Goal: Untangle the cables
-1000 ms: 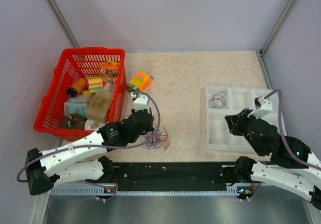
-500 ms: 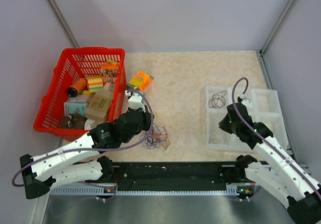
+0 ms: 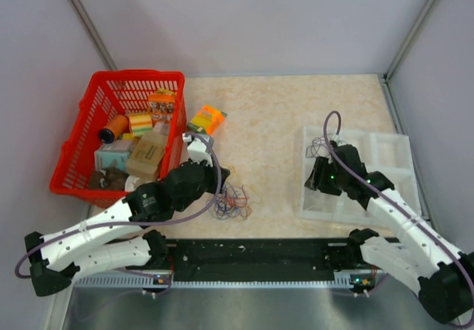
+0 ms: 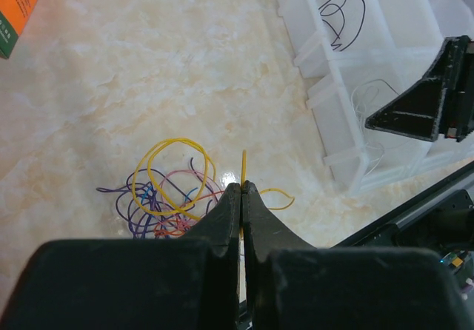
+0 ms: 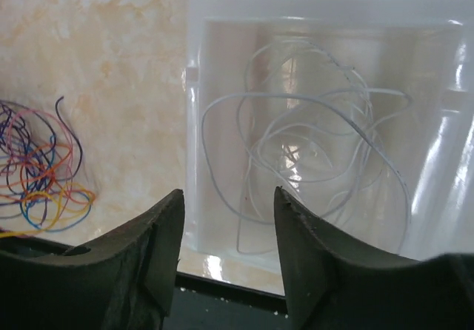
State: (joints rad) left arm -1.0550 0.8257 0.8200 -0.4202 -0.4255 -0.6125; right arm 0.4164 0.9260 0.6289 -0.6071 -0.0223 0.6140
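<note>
Cables [image 4: 163,204]: multicoloured tangle, loose on the marbled tabletop [image 4: 148,64].

Left wrist view: left gripper [image 4: 242,189] clenched on a yellow cable [image 4: 244,166] that rises from the tangle's edge. Black cable [image 4: 342,18] coiled in a far compartment of the white tray [image 4: 326,97].

Right wrist view: right gripper [image 5: 228,200] parted, grasping nothing, above a tray compartment holding a coiled white cable [image 5: 311,134]. Tangle at the left edge.

Top view: adds a red basket [image 3: 74,152] of packets far left, with an orange box [image 3: 207,118] beside it. Tangle near the left arm, well apart from the tray. Right arm covers part of the tray. Fingertips too small to read.
</note>
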